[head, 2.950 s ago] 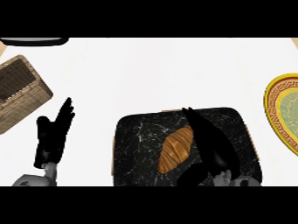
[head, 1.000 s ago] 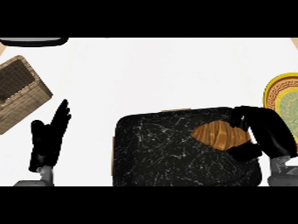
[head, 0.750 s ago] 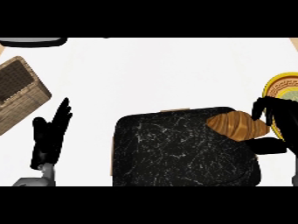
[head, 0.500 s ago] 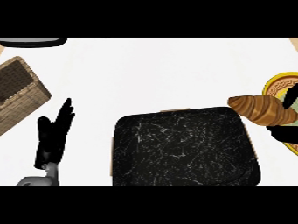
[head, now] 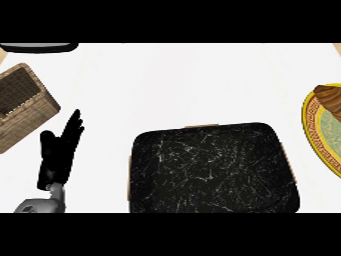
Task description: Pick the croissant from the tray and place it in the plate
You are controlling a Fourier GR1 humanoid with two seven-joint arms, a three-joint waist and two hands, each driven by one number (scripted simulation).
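Far left, one wicker basket [head: 14, 112] runs off the edge. Beside it your left hand [head: 57, 155] rests, fingers straight, holding nothing. One black tray [head: 213, 172], bottom cropped. Far right, one plate [head: 322, 142], half cut off, and one croissant [head: 339, 103] over its upper rim, long axis slanting upper-left to lower-right, far end cropped. Your right hand is mostly out of view.

A wicker basket [head: 14, 112] sits left on the white counter [head: 188, 85], a dark object [head: 38, 47] beyond it.
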